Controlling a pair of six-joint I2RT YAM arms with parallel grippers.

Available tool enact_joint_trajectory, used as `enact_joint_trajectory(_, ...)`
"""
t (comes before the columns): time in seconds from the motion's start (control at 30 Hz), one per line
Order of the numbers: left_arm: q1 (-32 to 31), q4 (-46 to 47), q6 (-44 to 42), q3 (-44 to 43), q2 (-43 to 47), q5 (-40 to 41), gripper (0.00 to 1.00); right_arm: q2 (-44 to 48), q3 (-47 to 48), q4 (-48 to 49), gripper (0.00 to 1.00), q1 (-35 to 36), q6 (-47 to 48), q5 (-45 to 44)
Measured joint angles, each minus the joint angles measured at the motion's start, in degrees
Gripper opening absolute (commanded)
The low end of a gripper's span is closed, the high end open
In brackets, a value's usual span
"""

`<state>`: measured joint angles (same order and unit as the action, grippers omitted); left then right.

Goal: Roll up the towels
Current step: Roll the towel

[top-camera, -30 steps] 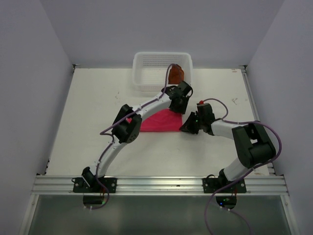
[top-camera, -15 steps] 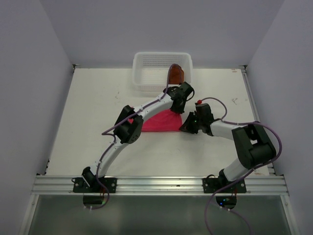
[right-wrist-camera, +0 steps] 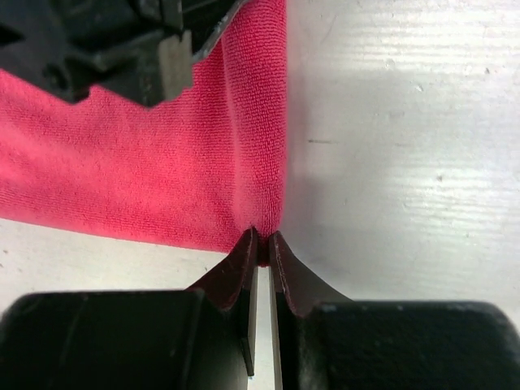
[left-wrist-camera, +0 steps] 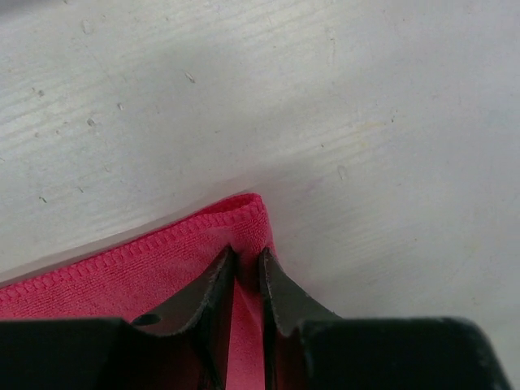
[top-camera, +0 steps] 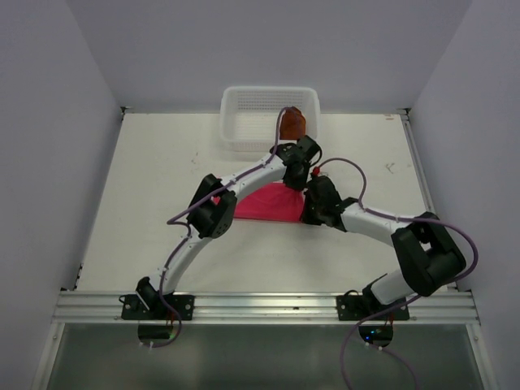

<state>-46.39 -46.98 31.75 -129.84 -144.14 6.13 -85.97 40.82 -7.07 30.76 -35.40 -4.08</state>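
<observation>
The bright pink towel (top-camera: 268, 204) lies flat in the middle of the white table, partly under both arms. My left gripper (left-wrist-camera: 247, 262) is around its far right corner (left-wrist-camera: 244, 218), jaws still slightly open. At the near right corner my right gripper (right-wrist-camera: 263, 244) is shut on the towel's edge (right-wrist-camera: 262, 162), which stands up in a fold between the two grippers. The left gripper's body shows at the top left of the right wrist view. The rust-brown towel (top-camera: 293, 122) sits rolled in the right end of the white mesh basket (top-camera: 244, 114).
The basket stands at the table's far edge, just behind the left wrist. Side walls close in the table on the left and right. An aluminium rail (top-camera: 260, 305) with both arm bases runs along the near edge.
My left gripper has nearly closed on the pink towel's far right corner. The right gripper has turned at the near corner, lifting the towel's right edge into a fold.
</observation>
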Motion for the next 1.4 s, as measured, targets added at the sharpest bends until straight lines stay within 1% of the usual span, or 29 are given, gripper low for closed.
enact_joint_trajectory(0.23,0.72,4.11,1.66,6.47,4.26,-4.57,0.19,1.53,1.57,-6.03,0.0,4.7,2.99,-8.9)
enact_joint_trajectory(0.33,1.29,5.6,1.77,7.39,5.68,-6.43,0.18,1.53,3.63,-8.87,0.0,8.04,4.59,-13.77)
enact_joint_trajectory(0.4,1.64,6.54,1.92,7.89,6.4,-7.74,0.15,1.53,5.07,-10.75,0.0,10.27,5.27,-17.33)
enact_joint_trajectory(0.47,1.95,7.78,2.14,8.85,7.08,-9.01,0.14,1.4,6.27,-12.31,0.0,12.13,5.81,-20.65)
enact_joint_trajectory(0.57,2.45,9.33,2.19,10.47,7.78,-10.73,0.14,0.35,7.91,-14.67,0.0,14.86,6.51,-25.44)
enact_joint_trajectory(0.73,3.04,11.06,2.21,12.17,7.89,-13.05,0.14,-2.6,10.45,-18.71,0.0,17.35,6.93,-31.45)
enact_joint_trajectory(0.83,3.34,12.66,2.21,13.62,8.07,-14.16,0.14,-3.65,11.52,-20.83,0.0,17.97,6.95,-33.88)
enact_joint_trajectory(1.13,4.02,18.23,2.23,18.27,9.42,-17.53,0.12,-6.93,12.5,-23.23,0.0,18.53,8.09,-37.09)
enact_joint_trajectory(1.33,5.51,20.17,2.21,20.96,10.25,-18.88,0.11,-10.88,16.22,-25.44,0.0,19.26,9.11,-38.91)
enact_joint_trajectory(1.4,5.9,21.0,2.21,21.94,10.64,-19.15,0.1,-12.35,17.64,-26.03,0.0,19.41,9.31,-39.71)
